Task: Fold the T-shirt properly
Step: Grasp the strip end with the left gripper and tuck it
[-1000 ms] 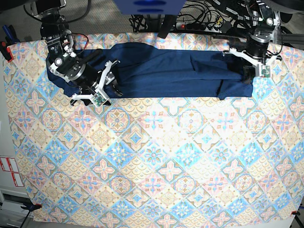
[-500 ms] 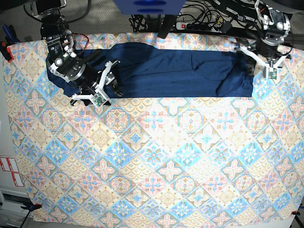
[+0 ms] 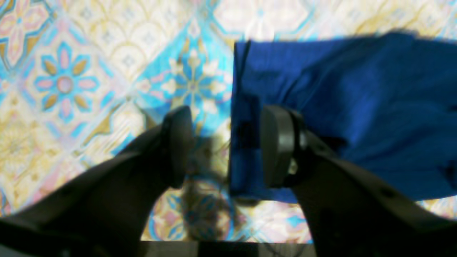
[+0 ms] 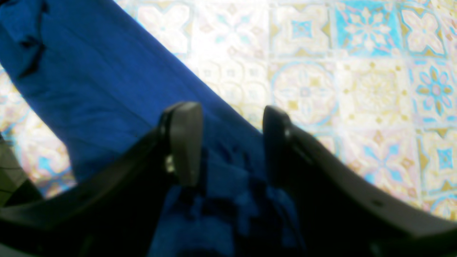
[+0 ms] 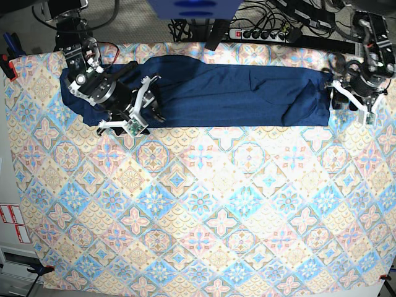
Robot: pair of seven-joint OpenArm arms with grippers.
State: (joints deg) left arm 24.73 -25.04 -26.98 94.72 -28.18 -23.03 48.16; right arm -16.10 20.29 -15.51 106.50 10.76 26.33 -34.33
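Observation:
The dark blue T-shirt [image 5: 216,93] lies as a long flat strip across the far part of the table. My left gripper [image 5: 350,100] hovers at the strip's right end. In the left wrist view the left gripper [image 3: 226,146] is open, and the T-shirt's [image 3: 339,107] straight edge lies below the gap, held by neither finger. My right gripper [image 5: 141,114] is over the strip's left part, near its front edge. In the right wrist view the right gripper [image 4: 228,146] stands open just above the T-shirt [image 4: 100,89], with fabric beneath and between its fingers.
A pastel diamond-patterned cloth [image 5: 198,210] covers the table. A power strip [image 5: 260,34] and cables run behind the far edge. A dark blue box [image 5: 192,9] sits at the back centre. The table's left edge carries white labels [image 5: 12,223].
My left gripper has opened, released the T-shirt's right end and drawn back to the right. That end now lies flat. The right arm shifted slightly to the right, still open.

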